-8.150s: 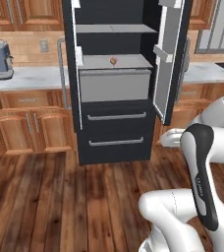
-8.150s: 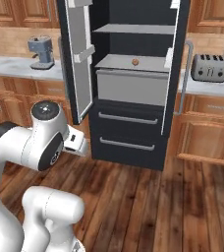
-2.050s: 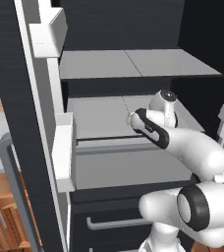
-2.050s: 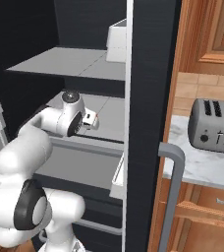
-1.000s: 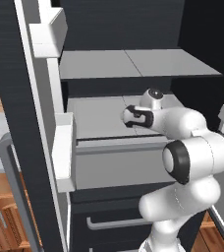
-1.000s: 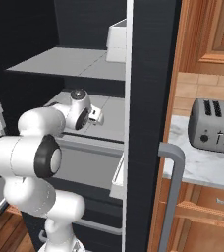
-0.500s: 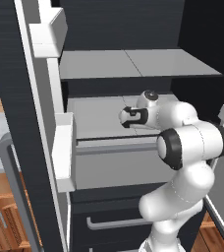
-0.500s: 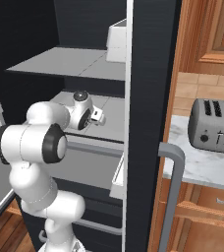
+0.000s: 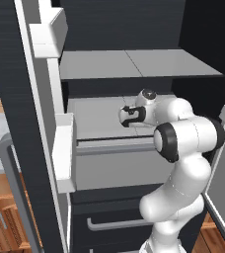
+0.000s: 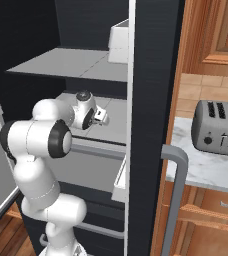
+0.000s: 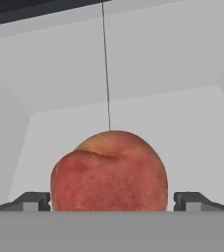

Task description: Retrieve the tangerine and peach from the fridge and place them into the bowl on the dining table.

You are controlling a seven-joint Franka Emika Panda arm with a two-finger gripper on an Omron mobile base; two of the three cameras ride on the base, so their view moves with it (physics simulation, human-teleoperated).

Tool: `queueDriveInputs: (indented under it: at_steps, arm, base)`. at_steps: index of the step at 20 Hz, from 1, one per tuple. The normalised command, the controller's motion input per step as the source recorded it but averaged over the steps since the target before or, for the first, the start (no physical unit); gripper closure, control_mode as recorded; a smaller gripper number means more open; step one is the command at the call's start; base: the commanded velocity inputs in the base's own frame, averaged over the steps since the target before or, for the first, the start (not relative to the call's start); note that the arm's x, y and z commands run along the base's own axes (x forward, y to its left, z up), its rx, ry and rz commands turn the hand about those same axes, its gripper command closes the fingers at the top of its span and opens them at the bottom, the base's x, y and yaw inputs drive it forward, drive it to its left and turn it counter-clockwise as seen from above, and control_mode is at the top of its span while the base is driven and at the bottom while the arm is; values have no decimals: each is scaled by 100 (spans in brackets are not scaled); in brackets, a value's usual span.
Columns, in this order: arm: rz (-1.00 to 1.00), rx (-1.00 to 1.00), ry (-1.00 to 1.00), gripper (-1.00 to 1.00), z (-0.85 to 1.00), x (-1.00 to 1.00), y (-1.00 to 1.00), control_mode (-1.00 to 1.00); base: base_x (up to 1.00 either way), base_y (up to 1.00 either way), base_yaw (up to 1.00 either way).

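Over the last couple of seconds the arm has reached deeper into the fridge (image 9: 109,29), carrying the tool (image 11: 112,201) along the light grey shelf (image 9: 99,116) until the peach (image 11: 109,171) sits right between its fingertips (image 11: 33,201). The jaws stand wide apart, one on each side of the fruit, gripping nothing. The peach rests on that shelf, so the approach looks finished and closing comes next.

Open fridge (image 9: 109,29), light grey shelf (image 9: 97,118) midway up beneath an upper shelf (image 9: 134,64), peach (image 11: 109,172) resting directly on the pale shelf floor (image 11: 182,128), red blush facing the camera
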Motion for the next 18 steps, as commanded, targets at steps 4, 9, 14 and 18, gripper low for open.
queueDriveInputs:
  at_steps: [4,9,14,18]
  arm:
    - [-3,0,0,-100,-2,19,-4,-100]
    - [-1,0,0,-100,-23,0,0,-100]
    - [-1,0,0,-100,-39,0,0,-100]
    - [0,0,0,100,-29,3,0,-100]
  base:
    - [0,0,0]
    - [0,0,0]
    - [0,0,0]
    - [0,0,0]
